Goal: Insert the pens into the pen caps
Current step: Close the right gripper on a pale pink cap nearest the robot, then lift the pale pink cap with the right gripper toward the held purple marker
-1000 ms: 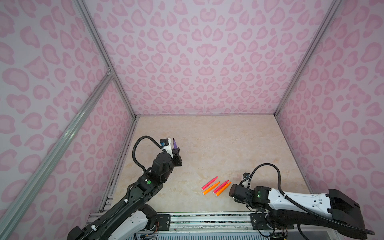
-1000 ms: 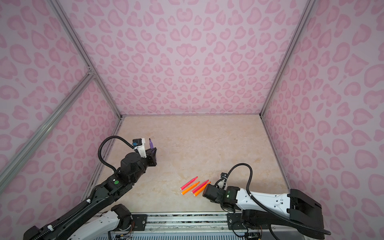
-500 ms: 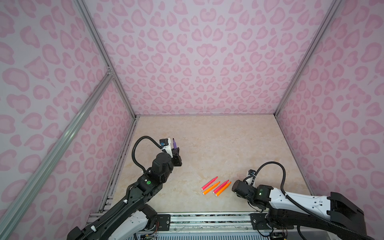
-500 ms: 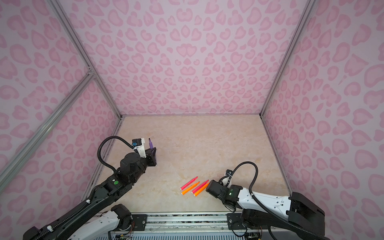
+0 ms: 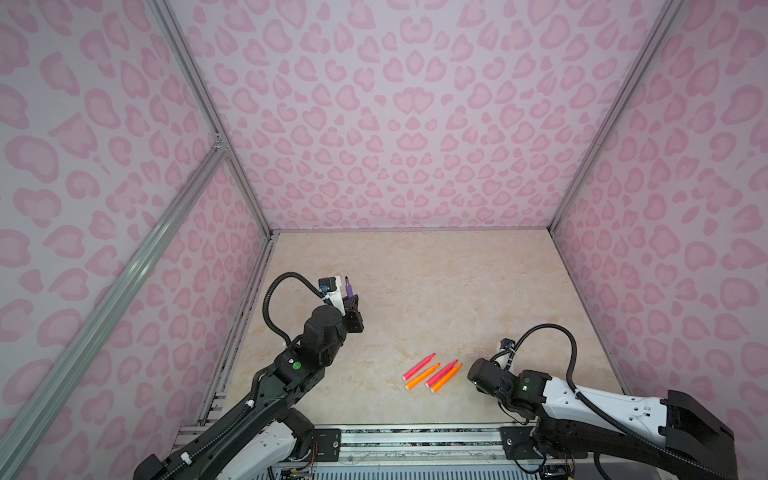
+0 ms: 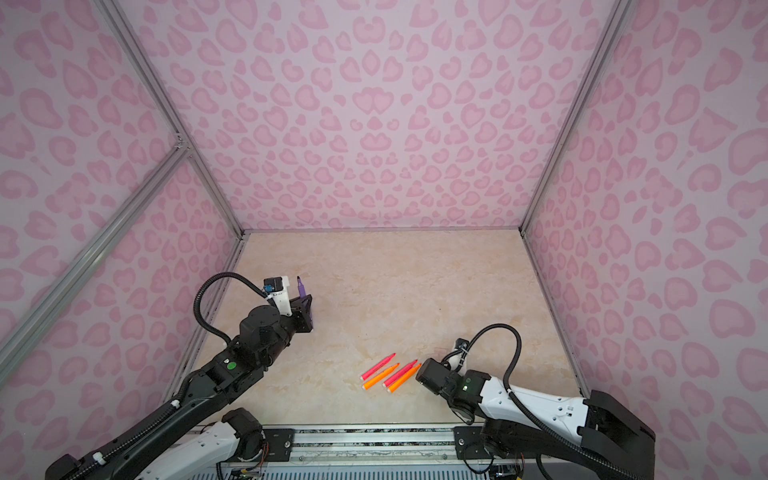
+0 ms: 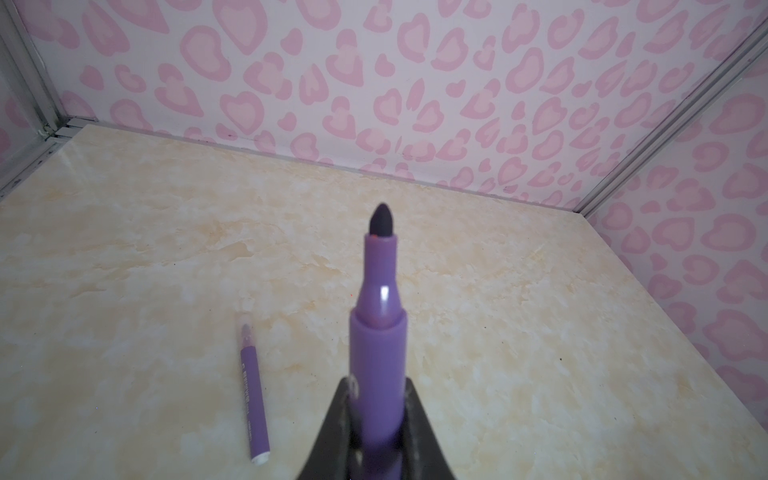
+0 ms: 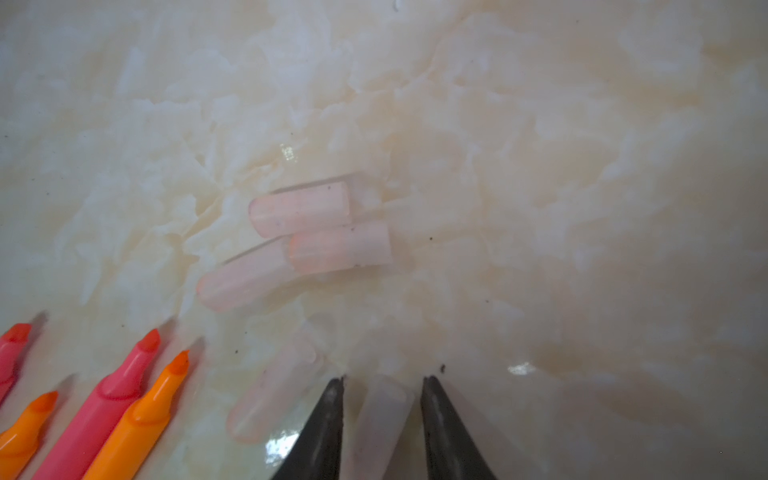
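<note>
My left gripper [image 7: 377, 382] is shut on a purple pen [image 7: 376, 332], which it holds tip up above the table's left side [image 5: 348, 287]. A second purple pen [image 7: 254, 399] lies on the table, and a faint clear cap seems to cover its tip. My right gripper [image 8: 384, 378] is down at the table with its jaws open on either side of one clear pen cap [image 8: 380, 415]; a thin gap shows on each side. Several more pen caps [image 8: 301, 208] lie just beyond it. Two pink pens [image 5: 419, 366] and two orange pens [image 5: 446, 377] lie side by side to its left.
The beige marble table [image 5: 457, 291] is boxed in by pink-patterned walls with metal corner posts [image 5: 582, 166]. A metal rail [image 5: 415, 432] runs along the front edge. The right arm's wrist [image 5: 484, 374] sits close to the row of pens.
The right arm's wrist has edged slightly away from the front rail, staying beside the pens. The left arm and its purple pen have not moved.
</note>
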Controlling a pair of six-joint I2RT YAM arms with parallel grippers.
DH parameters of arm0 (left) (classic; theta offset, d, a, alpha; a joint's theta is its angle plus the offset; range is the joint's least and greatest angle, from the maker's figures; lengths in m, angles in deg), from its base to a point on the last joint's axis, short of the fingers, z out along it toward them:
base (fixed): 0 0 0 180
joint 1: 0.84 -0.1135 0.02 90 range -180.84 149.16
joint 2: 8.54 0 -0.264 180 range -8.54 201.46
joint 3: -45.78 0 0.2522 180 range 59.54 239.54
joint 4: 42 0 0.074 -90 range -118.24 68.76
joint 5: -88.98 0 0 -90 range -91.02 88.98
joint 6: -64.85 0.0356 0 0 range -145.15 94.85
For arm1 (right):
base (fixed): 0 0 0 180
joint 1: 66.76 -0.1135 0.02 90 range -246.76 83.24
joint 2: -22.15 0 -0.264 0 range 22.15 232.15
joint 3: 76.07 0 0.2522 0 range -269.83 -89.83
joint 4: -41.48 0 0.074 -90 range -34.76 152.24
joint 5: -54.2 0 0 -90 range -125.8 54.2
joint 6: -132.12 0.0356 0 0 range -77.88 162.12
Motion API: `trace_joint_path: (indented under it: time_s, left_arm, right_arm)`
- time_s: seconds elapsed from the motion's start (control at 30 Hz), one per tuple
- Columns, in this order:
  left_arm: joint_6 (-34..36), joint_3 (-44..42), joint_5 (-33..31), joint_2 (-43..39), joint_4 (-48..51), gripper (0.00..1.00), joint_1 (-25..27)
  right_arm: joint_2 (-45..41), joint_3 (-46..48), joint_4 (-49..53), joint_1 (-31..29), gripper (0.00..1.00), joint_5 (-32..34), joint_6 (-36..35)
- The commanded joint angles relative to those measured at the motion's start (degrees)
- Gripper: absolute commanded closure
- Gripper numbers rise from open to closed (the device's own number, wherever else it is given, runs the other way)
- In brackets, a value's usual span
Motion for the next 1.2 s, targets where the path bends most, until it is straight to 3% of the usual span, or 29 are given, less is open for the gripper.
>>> trace_joint_path:
  time_s: [0.0,0.4,0.73,0.93,1.17]
  left_arm:
    - [0.3,0.0,-0.3,-0.3,-0.5,0.97,-0.1]
    - [0.4,0.1,-0.2,-0.3,-0.5,0.97,-0.1]
    - [0.5,0.2,0.1,-0.4,-0.4,0.97,-0.1]
    - [0.6,0.2,0.8,-0.3,-0.7,0.97,-0.1]
    - [1.5,0.6,3.0,1.0,-1.2,0.97,-0.1]
  right_arm:
    - [0.6,0.9,2.5,0.0,0.69,-5.3,0.0]
    - [3.7,-0.5,1.5,0.0,0.72,-6.7,-1.8]
    - [6.8,-0.7,0.4,-0.1,0.95,-7.2,-1.7]
    - [1.3,-2.3,4.6,-0.2,1.0,-4.8,-1.8]
    - [-9.6,-10.3,10.0,0.3,0.99,5.2,-4.9]
